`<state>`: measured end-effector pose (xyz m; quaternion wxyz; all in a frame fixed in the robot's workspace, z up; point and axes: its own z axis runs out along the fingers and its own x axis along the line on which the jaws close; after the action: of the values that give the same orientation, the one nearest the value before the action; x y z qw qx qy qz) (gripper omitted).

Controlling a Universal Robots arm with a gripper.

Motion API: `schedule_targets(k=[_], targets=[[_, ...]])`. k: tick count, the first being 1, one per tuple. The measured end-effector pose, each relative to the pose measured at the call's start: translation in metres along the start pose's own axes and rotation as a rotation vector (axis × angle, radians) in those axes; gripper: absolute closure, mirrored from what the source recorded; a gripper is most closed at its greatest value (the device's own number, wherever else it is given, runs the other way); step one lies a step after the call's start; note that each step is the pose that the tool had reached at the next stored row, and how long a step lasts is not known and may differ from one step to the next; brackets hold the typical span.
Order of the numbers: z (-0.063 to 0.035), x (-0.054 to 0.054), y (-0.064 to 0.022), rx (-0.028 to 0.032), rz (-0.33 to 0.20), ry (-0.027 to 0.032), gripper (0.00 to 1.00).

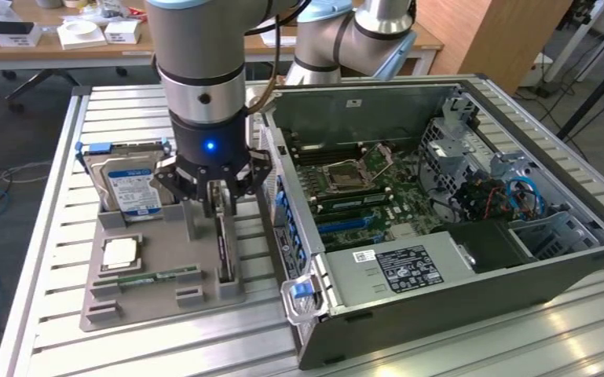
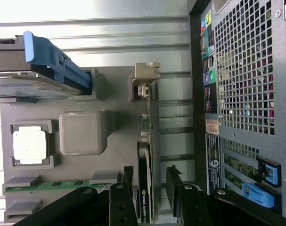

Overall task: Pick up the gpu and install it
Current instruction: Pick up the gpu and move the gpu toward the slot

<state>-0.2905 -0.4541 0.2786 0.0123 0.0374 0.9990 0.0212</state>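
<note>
Black-fingered robot gripper (image 1: 217, 206): jaws stood parted, straddling the card without clamping it. Directly beneath: thin black rectangular gpu card with a pale metal bracket (image 2: 151, 141), on edge in a grey moulded tray (image 1: 166, 294). Judged light, stiff and fragile; best held by its flat faces. Beyond: open dark metal computer case (image 1: 470, 294).

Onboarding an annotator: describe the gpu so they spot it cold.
At the exterior view's left of the open computer case lies a grey parts tray. The gpu stands on edge in its slot nearest the case, under the claw. Unlike the thick hard drive and green memory stick, it's a thin black card.
</note>
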Motion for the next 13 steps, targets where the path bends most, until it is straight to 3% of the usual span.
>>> schedule_targets(k=[13], targets=[[0.0013, -0.0002, -0.0068, 0.0000, 0.000, 0.0000, 0.59]])
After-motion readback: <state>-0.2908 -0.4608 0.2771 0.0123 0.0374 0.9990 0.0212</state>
